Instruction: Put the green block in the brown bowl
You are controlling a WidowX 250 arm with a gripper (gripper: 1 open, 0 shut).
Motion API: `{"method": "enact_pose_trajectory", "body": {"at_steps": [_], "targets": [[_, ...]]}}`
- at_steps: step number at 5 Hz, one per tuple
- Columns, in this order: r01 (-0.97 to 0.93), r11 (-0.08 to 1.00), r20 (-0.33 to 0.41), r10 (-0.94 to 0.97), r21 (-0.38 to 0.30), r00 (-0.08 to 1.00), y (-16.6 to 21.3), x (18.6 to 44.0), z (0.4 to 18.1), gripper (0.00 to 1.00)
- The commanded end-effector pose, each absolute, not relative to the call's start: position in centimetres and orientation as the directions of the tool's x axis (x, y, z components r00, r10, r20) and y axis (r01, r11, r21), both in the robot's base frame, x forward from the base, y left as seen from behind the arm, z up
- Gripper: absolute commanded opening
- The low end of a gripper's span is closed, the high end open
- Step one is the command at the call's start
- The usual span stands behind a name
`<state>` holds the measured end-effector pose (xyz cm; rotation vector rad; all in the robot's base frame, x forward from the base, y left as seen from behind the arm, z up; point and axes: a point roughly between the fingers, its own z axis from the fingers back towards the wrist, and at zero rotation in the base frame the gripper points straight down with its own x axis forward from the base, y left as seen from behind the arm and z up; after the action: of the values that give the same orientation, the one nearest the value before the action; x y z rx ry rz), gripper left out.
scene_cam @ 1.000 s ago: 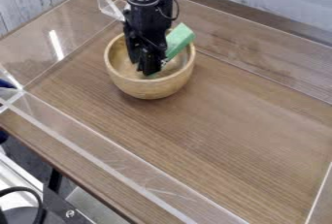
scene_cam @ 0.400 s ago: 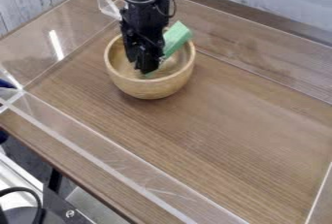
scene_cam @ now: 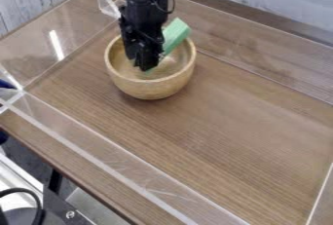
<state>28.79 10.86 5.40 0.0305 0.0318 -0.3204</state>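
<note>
Wood-grain table (scene_cam: 221, 131) with clear low walls lay bare along its near edge. Toward the far left corner sat the bowl (scene_cam: 150, 81). Over it the gripper (scene_cam: 146, 63) pointed down, jaws clamped on the block (scene_cam: 176, 37), tilted above the far rim. Placing step; next, I judge, release.

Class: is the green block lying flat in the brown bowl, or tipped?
Tipped: the green block tilts over the brown bowl rim, held in the gripper.

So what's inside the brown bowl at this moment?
The gripper reaches down into the brown bowl, with the green block tilted over the far rim. The bowl's floor beneath the gripper is hidden.
</note>
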Motion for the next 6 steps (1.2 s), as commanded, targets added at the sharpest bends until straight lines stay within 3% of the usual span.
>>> {"method": "enact_pose_trajectory", "body": {"at_steps": [1,6], "targets": [[0.295,0.953,0.014,-0.297,0.062,0.955,11.82,29.93,7.04,0.00],[0.274,0.961,0.005,-0.275,0.042,0.961,12.33,30.07,6.89,0.00]]}}
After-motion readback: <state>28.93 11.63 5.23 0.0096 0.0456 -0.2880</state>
